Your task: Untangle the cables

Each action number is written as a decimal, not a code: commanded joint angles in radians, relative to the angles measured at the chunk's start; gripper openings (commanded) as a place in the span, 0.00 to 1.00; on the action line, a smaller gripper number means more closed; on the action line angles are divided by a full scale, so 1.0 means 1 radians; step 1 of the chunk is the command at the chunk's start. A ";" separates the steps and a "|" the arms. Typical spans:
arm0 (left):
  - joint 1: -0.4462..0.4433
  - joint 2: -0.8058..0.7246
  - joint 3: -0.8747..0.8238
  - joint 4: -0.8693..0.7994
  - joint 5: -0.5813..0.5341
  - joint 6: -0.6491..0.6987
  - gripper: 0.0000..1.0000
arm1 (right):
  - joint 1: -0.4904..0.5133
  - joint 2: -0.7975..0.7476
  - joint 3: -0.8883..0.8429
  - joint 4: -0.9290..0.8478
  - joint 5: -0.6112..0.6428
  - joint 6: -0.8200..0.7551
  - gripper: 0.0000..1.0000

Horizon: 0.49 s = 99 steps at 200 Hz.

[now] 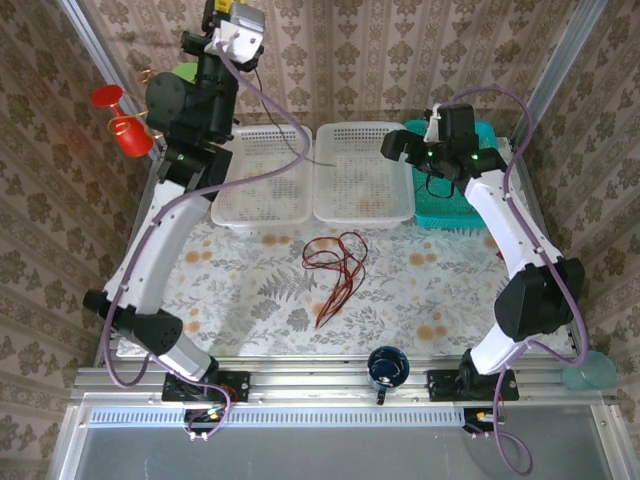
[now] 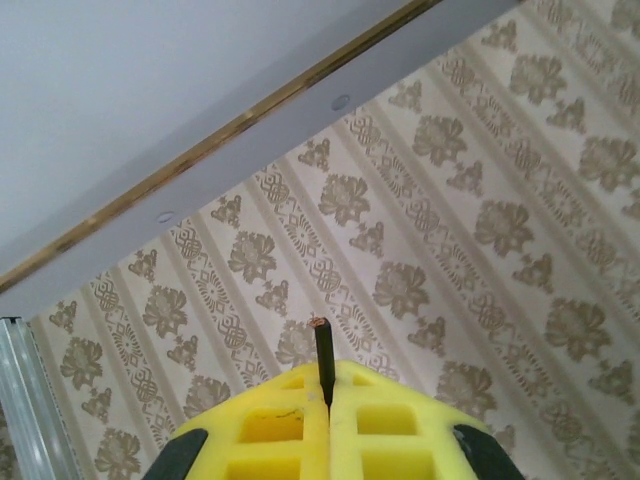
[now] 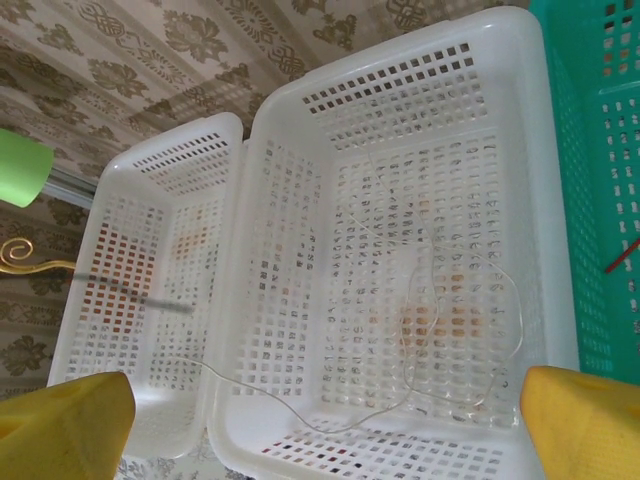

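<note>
A loose tangle of red and black cables (image 1: 335,262) lies on the floral tablecloth in front of the baskets. My left gripper (image 1: 228,20) is raised high at the back left. Its yellow fingers (image 2: 270,420) are pressed together on a black cable (image 2: 324,350), whose cut end sticks up above them. My right gripper (image 1: 395,148) hovers over the middle white basket (image 3: 290,110) with its fingers (image 3: 65,420) spread wide and nothing between them. A thin pale wire (image 3: 430,300) curls inside that basket and trails over into the left white basket (image 3: 110,220).
A teal basket (image 1: 450,205) stands at the right of the two white ones, with a red strand (image 3: 620,258) in it. A red cup (image 1: 120,125) on a gold stand and a green cup (image 1: 185,72) are at the back left. A dark mug (image 1: 387,368) sits on the front rail.
</note>
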 commanded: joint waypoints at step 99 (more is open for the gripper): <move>0.078 0.037 -0.428 0.047 -0.038 -0.082 0.00 | -0.075 -0.080 -0.069 0.023 -0.088 0.001 1.00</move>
